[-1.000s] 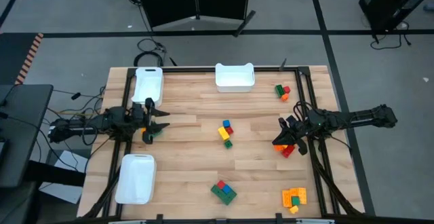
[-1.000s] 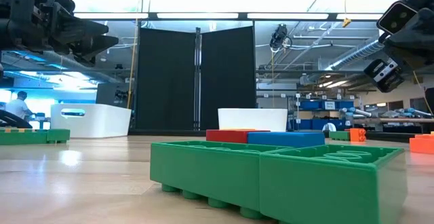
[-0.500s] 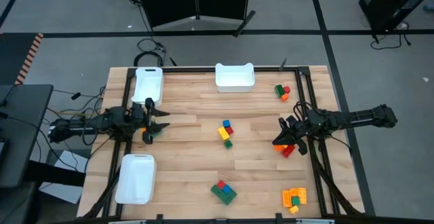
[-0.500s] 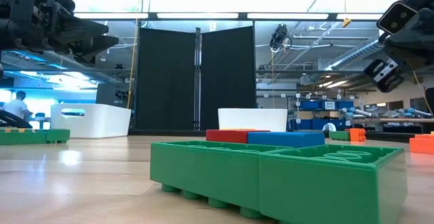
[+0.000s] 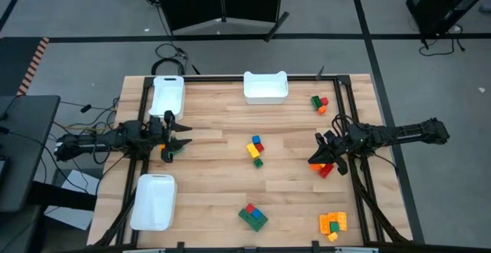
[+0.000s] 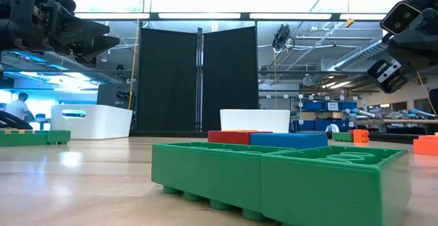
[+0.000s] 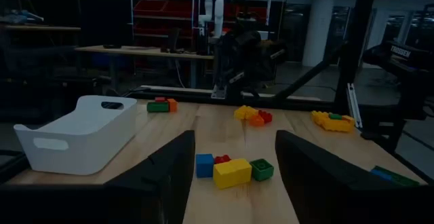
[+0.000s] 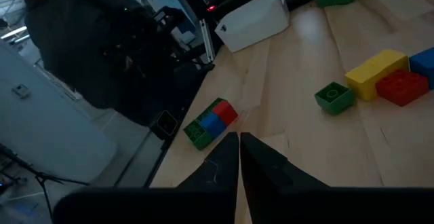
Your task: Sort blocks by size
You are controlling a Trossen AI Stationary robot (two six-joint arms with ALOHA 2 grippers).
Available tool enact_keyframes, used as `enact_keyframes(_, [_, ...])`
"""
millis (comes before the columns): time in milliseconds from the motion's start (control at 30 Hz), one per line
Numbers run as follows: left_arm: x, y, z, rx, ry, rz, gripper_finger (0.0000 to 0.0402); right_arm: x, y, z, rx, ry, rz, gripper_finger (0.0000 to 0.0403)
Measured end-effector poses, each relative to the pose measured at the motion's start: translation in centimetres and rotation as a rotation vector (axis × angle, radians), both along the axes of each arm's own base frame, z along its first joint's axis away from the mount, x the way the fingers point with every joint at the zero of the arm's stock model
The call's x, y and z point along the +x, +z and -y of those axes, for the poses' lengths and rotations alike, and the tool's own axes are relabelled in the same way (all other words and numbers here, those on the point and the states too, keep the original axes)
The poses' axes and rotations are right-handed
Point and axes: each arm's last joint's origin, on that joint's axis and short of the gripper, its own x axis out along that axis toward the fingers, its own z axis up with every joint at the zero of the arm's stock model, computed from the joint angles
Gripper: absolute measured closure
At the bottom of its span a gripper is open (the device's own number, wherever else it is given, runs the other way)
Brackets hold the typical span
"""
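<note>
6 separate groups of blocks lie on the wooden table [image 5: 215, 207] in the high view. A yellow, red, blue and green cluster [image 5: 255, 150] sits at the centre. A green cluster topped with red and blue [image 5: 252, 216] lies toward 6 o'clock, an orange and yellow cluster [image 5: 333, 224] toward 5 o'clock, and a green, red and orange group [image 5: 320, 102] toward 1 o'clock. A red and orange group [image 5: 325, 168] at 3 o'clock is partly hidden under the right gripper [image 5: 316, 158]; whether it touches them cannot be told. Its fingers are pressed together, with nothing seen between them in the right wrist view.

The left gripper [image 5: 182, 141] hovers at 9 o'clock with its fingers spread. A small green piece shows just beneath it, on the table.

3 white trays stand on the table: 1 at 12 o'clock [image 5: 265, 87], 1 at 10 o'clock [image 5: 167, 97] and 1 at 7 o'clock [image 5: 153, 201].

The lower right of the low view is largely filled by the green cluster, cut off at the bottom edge. A person [image 6: 15, 107] sits far back in the room.
</note>
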Motion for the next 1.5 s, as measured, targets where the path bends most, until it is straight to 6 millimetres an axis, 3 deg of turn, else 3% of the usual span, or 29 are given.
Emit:
enact_keyframes(600, [-0.1, 0.8, 0.0, 0.001, 0.012, 0.088, 0.0188, 0.0, 0.0, 0.0, 0.000, 0.000, 0.000, 0.0375])
enact_keyframes(1067, [-0.3, 1.0, -0.9, 0.028, 0.325, 0.080, 0.0188, 0.0, 0.0, 0.0, 0.000, 0.000, 0.001, 0.0375])
enact_keyframes(1233, [-0.8, 2.7, -0.9, -0.024, 0.340, 0.153, 0.0188, 0.0, 0.0, 0.0, 0.000, 0.000, 0.000, 0.0375])
enact_keyframes(1500, [-0.1, 4.7, -1.0, -0.056, 0.365, 0.028, 0.0188, 0.0, 0.0, 0.0, 0.000, 0.000, 0.003, 0.0375])
